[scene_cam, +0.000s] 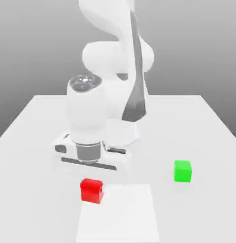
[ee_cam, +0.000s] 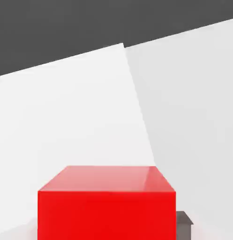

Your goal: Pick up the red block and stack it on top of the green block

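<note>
On the white table [scene_cam: 39, 118], toward the near edge, the red block [scene_cam: 91, 190] sits flat at the corner of a paler square patch [scene_cam: 124, 213]; the green block [scene_cam: 183, 171] stands well apart from it, toward the exterior view's right, also flat on the table. The arm's hand [scene_cam: 91, 159] hangs low just behind and above the red block; whether the gripper is open or closed I cannot tell. In the hand view the red block [ee_cam: 106, 206] sits close in front of the camera, its top face and one side face showing, edges square and crisp.

It looks like a small rigid cube, probably light, with smooth flat faces that may be a little slippery; nothing about it suggests fragility. The sensible hold is on two opposite vertical faces, near mid-height and centred, so it does not twist or tip when lifted; a level grip matters, since it must land squarely on a target of about the same size.
</note>
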Robot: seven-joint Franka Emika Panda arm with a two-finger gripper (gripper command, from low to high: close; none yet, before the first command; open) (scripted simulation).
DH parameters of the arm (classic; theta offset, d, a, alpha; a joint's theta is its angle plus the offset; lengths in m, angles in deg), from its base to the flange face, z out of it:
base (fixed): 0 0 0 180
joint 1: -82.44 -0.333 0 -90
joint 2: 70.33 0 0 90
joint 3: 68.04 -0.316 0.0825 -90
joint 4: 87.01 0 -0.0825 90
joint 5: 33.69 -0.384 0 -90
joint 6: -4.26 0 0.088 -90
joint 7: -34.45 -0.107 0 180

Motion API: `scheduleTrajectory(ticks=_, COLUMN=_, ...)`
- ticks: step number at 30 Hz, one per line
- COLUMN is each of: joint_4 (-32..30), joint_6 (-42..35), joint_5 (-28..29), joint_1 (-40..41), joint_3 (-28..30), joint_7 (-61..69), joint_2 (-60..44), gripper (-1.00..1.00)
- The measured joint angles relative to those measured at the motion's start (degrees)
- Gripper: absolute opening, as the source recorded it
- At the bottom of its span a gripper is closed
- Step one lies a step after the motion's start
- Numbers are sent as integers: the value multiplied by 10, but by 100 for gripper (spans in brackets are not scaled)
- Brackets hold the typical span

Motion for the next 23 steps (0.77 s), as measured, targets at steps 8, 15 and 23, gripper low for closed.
scheduleTrajectory(ticks=8, joint_4=-72, joint_6=-38, joint_5=-59, joint_1=-186, joint_3=-96, joint_7=97, joint_2=113, gripper=-100)
scheduleTrajectory(ticks=15, joint_4=-113, joint_6=-10, joint_5=-56, joint_1=-276, joint_3=-165, joint_7=128, joint_2=124, gripper=-100)
scheduleTrajectory(ticks=23, joint_4=-110, joint_6=98, joint_5=26, joint_1=-250, joint_3=-164, joint_7=73, joint_2=11, gripper=100)
